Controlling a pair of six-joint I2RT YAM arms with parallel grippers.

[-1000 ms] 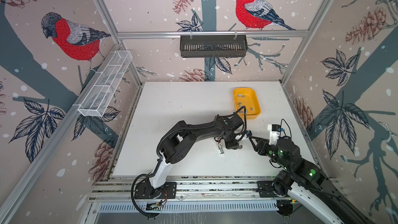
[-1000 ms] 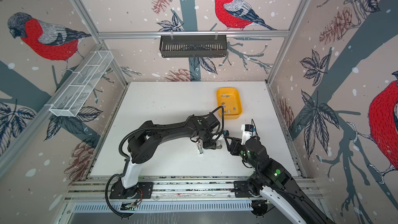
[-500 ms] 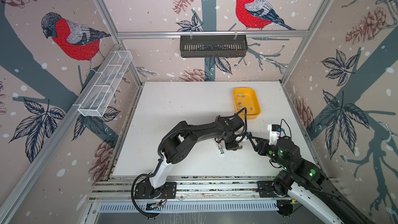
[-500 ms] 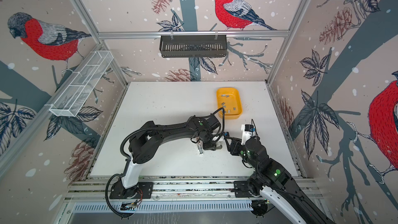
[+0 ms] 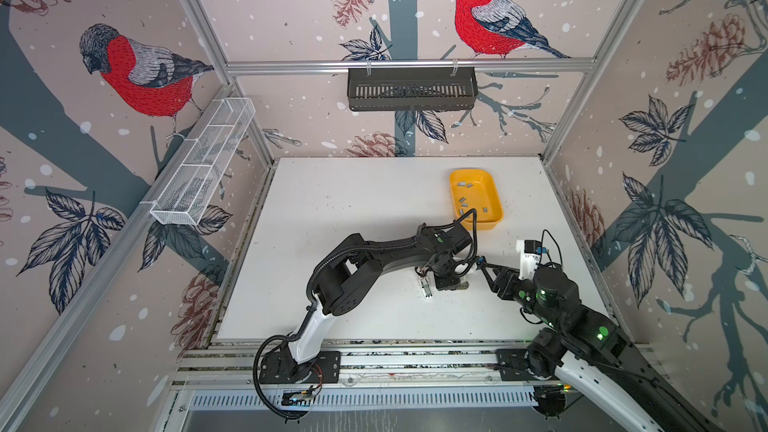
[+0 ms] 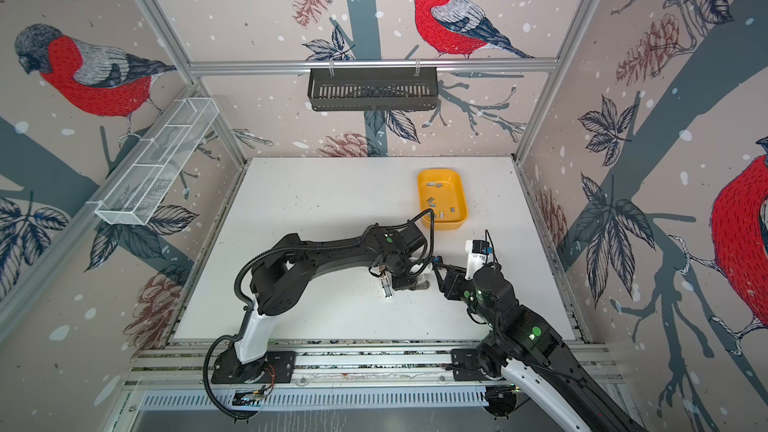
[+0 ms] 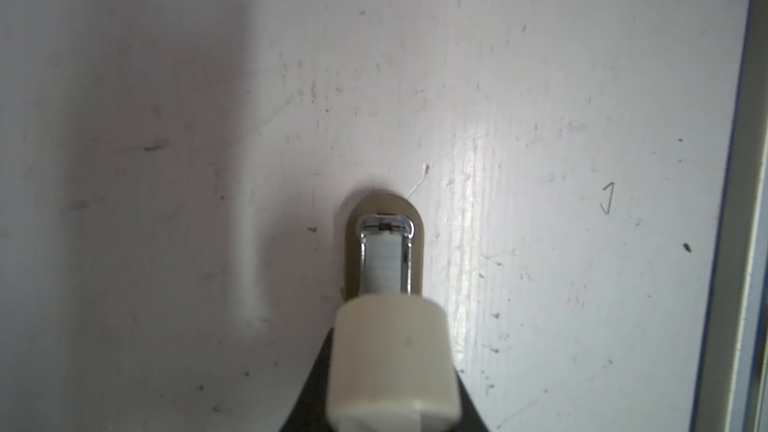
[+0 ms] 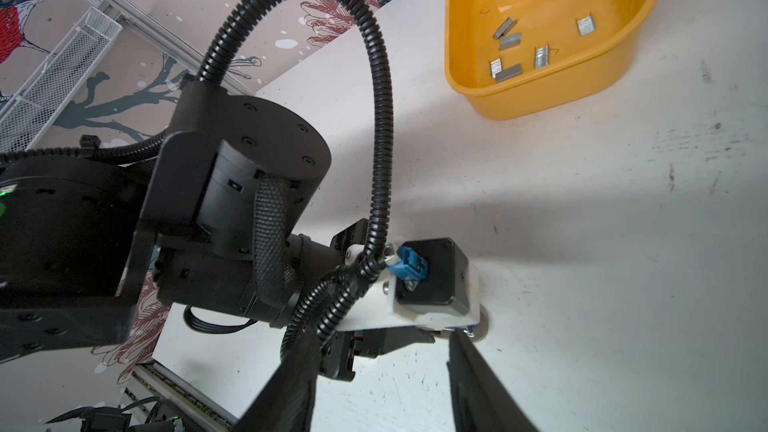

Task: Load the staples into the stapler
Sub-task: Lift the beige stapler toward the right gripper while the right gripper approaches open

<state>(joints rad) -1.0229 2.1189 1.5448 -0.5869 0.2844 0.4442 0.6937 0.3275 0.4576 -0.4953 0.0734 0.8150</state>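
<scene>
The stapler [image 7: 417,243] lies open on the white table: a beige base, a chrome magazine with a strip of staples [image 7: 383,263] in it, and a raised cream lid [image 7: 390,351]. My left gripper [image 7: 390,371] points steeply down, its dark fingers closed against both sides of that lid. In both top views it hides most of the stapler, whose beige tip [image 5: 461,284] [image 6: 423,284] sticks out. More loose staples [image 8: 507,72] [image 5: 463,201] lie in the yellow tray [image 8: 552,89]. My right gripper [image 8: 374,388] [image 5: 484,265] hovers open and empty just right of the left wrist.
The yellow tray [image 5: 494,218] [image 6: 461,218] stands behind the grippers at the right. A small white piece [image 5: 426,286] lies on the table just left of the left gripper. Stray bent staples [image 7: 607,201] lie near the table's edge. A black basket [image 5: 411,89] and a white wire shelf [image 5: 203,160] hang on the walls.
The left gripper's jaws have narrowed onto the stapler's lid. Neither arm has visibly shifted, and the right gripper stays open in the same spot.
</scene>
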